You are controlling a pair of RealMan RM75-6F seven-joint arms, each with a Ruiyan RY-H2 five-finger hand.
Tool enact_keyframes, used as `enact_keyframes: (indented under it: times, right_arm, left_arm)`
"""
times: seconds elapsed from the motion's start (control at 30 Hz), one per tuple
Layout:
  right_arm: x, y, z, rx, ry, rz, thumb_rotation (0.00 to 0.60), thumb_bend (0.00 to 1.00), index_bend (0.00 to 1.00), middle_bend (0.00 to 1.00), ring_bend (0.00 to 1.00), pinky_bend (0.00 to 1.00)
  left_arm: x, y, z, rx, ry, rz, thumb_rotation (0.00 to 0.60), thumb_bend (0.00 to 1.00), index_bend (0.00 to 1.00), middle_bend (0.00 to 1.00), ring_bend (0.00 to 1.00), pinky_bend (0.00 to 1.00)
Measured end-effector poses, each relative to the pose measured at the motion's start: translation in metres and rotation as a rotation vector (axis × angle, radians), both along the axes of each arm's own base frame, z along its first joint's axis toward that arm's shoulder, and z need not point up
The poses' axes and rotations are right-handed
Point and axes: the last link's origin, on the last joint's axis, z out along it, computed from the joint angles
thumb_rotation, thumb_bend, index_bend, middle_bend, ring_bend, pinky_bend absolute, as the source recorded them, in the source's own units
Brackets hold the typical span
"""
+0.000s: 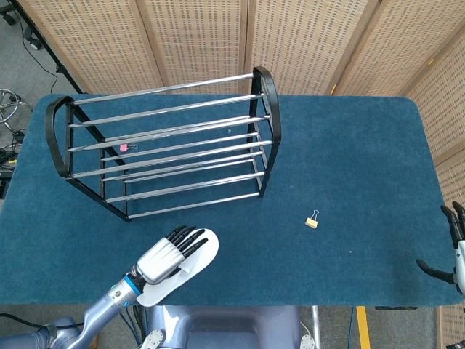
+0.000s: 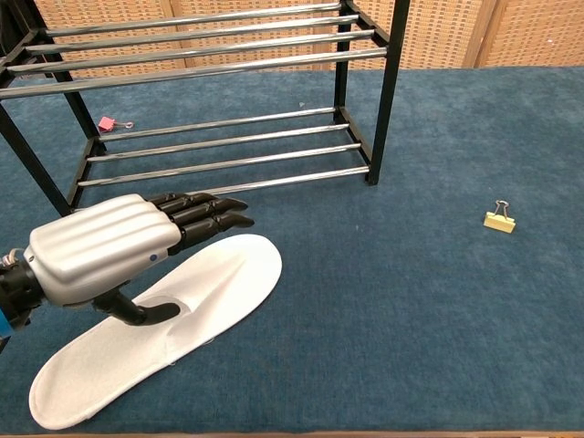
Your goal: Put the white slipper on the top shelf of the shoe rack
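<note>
White slipper (image 2: 173, 328) is lying flat on the blue table covering (image 1: 349, 167), just in front of the shoe rack (image 1: 163, 145) and well below its top shelf (image 2: 201, 41).

Risk assessment: the slipper is thin and limp, so a grasp closing on the sole edge alone is likely to fold it or let it slide on the pile. A low lift is risking a snag on the front chrome bars. A pink clip (image 2: 107, 122) is sitting behind the rack and a yellow binder clip (image 2: 498, 221) is lying well apart to the right; neither is obstructing.

Left hand (image 2: 119, 251) is hovering over the slipper's middle, fingers extended and together, thumb hooking down near the strap. Contact cannot be confirmed; nothing is being held.

Right hand (image 1: 454, 251) is idling at the table's edge, fingers apart, empty.
</note>
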Motion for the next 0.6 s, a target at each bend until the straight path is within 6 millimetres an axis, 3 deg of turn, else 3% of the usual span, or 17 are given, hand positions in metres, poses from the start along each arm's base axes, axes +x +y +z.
enact_keyframes:
  times: [0.27,0.6]
  right_arm:
    - [0.000,-0.001,0.000,0.004,-0.004,-0.002,0.600,0.00,0.00,0.00,0.00,0.00]
    - [0.001,0.000,0.000,0.007,-0.006,0.002,0.600,0.00,0.00,0.00,0.00,0.00]
  left_arm:
    - [0.004,0.003,-0.010,0.016,0.025,-0.026,0.600,0.36,0.11,0.02,0.03,0.23]
    - [0.008,0.003,-0.015,0.053,-0.005,-0.066,0.600,0.47,0.42,0.29,0.25,0.43]
